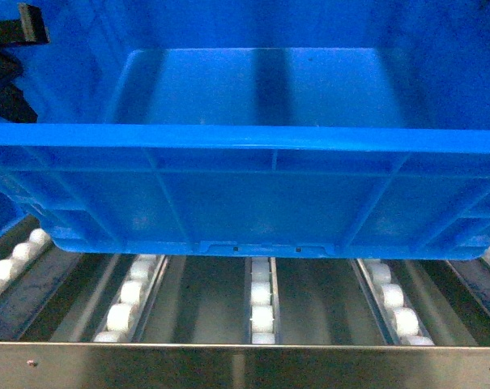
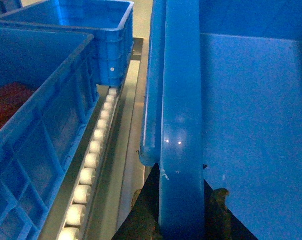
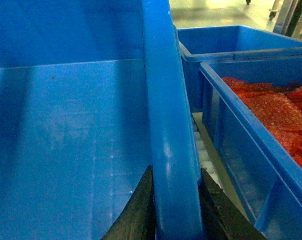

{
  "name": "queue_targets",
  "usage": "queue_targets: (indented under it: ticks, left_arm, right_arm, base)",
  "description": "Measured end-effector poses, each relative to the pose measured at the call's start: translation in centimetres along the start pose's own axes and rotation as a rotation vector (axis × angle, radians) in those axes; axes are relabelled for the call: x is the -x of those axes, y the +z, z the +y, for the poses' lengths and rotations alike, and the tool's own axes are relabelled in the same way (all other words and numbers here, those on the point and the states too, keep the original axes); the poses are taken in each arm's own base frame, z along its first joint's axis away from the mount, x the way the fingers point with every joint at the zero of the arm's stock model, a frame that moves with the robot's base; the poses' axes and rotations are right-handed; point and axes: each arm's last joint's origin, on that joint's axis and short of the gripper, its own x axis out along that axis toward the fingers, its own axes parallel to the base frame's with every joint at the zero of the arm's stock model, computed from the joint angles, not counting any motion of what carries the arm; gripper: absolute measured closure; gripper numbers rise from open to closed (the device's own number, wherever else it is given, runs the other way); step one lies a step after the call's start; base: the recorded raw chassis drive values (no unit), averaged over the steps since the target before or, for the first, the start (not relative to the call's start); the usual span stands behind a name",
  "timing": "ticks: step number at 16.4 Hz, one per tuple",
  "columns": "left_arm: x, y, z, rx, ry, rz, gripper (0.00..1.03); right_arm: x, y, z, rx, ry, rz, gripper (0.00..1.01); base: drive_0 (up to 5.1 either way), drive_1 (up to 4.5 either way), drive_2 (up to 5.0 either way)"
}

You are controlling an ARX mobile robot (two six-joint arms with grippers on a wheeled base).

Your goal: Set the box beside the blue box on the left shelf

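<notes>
Steel front lip (image 1: 245,365) of the left shelf (image 1: 196,300) fills the bottom of the head frame; beyond it white roller tracks (image 1: 262,308) run away lengthwise. Over them, across the middle of the frame, is the box (image 1: 245,203), open-topped, its ribbed wall facing the camera and its smooth floor showing in the upper half.

At the bottom of the left wrist frame, the left tool (image 2: 178,215) is clamped on the box's thick rim (image 2: 179,125), one dark finger on each side. On the left of that frame are a roller track (image 2: 93,150) and two more blue crates, the nearer crate (image 2: 36,130) holding red material.

At the bottom of the right wrist frame, the right tool (image 3: 175,210) grips the opposite rim (image 3: 165,125) likewise. Right of it, a crate (image 3: 240,140) of red pieces stands just beside the box, another crate (image 3: 230,40) behind.
</notes>
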Motion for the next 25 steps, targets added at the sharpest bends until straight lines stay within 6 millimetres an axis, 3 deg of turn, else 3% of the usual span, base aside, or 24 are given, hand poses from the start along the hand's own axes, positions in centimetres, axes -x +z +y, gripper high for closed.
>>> queue_targets:
  ticks: [20,22,25]
  left_arm:
    - [0.0,0.0,0.0,0.0,0.0,0.0,0.95]
    - [-0.3,-1.1,-0.4,-0.043,0.06,-0.144,0.95]
    - [-0.4,-0.5,-0.7,-0.071,0.085,-0.227,0.95]
  right_arm:
    - [0.0,0.0,0.0,0.0,0.0,0.0,0.85]
    - [0.0,-0.1,0.0,0.044,-0.063,0.015,0.85]
    - [-0.5,0.5,0.2,0.07,-0.072,0.023,0.85]
  base:
    - [0.0,0.0,0.0]
    - [0.0,0.0,0.0]
    - [0.0,0.0,0.0]
